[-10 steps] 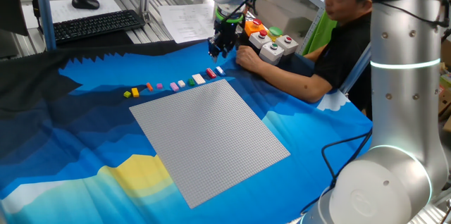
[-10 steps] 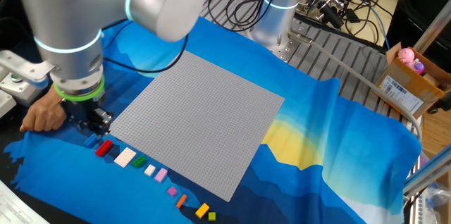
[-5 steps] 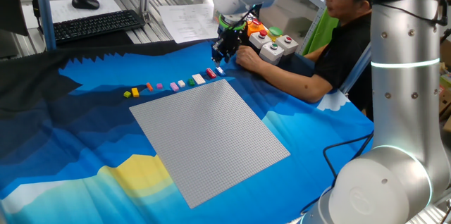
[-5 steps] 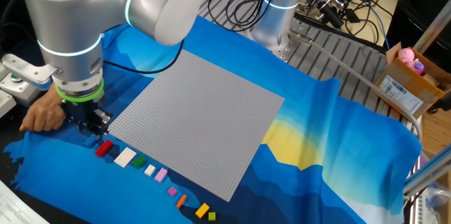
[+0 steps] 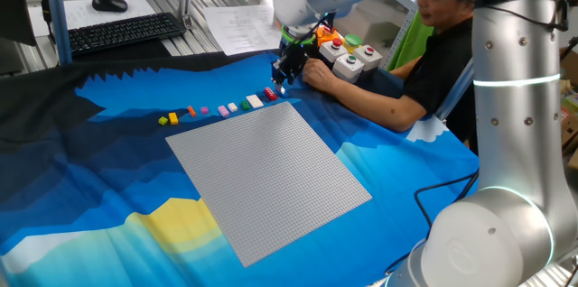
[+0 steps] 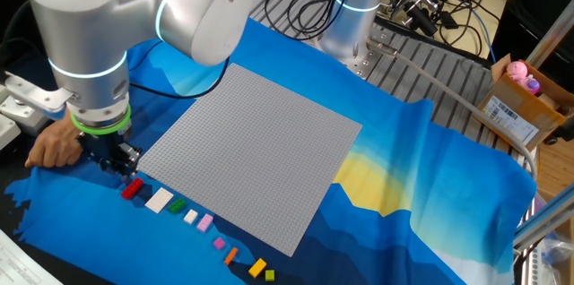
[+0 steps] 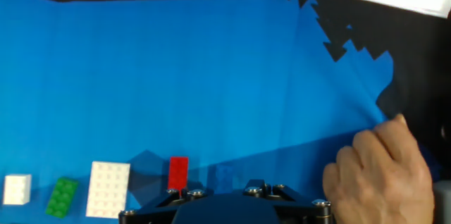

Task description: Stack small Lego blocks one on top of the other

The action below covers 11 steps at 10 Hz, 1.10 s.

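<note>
Lego blocks (image 5: 221, 109) lie in a single row on the blue cloth (image 5: 108, 179) covering the desk, just beside the far edge of the grey baseplate (image 5: 268, 173). My gripper (image 5: 284, 73) hangs low over the end of that row nearest the person's hand (image 6: 56, 148), close to the red block (image 6: 132, 188); whether the tips touch the cloth I cannot tell. In the hand view, the red block (image 7: 177, 173) stands just ahead of my mount, with the large white block (image 7: 108, 188), green block (image 7: 62, 196) and small white block (image 7: 16, 189) in line beside it. State of my jaws: partly open. No block is stacked on another.
</note>
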Motion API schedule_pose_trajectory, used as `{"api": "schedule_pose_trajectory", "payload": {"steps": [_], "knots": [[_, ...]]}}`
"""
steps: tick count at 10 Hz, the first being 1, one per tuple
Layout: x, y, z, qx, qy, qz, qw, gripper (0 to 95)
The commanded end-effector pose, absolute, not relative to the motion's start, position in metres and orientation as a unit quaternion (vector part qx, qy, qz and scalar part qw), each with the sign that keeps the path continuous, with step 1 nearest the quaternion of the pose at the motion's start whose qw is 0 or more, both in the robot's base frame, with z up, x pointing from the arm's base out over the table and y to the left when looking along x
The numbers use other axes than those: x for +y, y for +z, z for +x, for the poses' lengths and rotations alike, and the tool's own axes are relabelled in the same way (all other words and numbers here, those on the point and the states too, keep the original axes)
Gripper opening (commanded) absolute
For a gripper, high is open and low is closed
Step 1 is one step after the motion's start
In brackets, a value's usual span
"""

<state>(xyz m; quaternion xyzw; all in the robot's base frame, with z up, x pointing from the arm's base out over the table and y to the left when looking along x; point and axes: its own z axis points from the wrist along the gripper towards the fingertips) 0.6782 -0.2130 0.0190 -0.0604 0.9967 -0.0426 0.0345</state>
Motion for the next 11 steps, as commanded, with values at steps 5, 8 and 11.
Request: {"api": "schedule_pose_trajectory", "payload": {"steps": [5,8,11], "knots": [[-0.2173,0.0088,0.6764,0.997,-0.031,-0.059,0.036,19.0],[-0.2179,0.0068,0.6758,0.997,-0.031,-0.061,0.037,19.0],[-0.2180,0.0068,0.6759,0.997,-0.027,-0.061,0.038,0.0]]}}
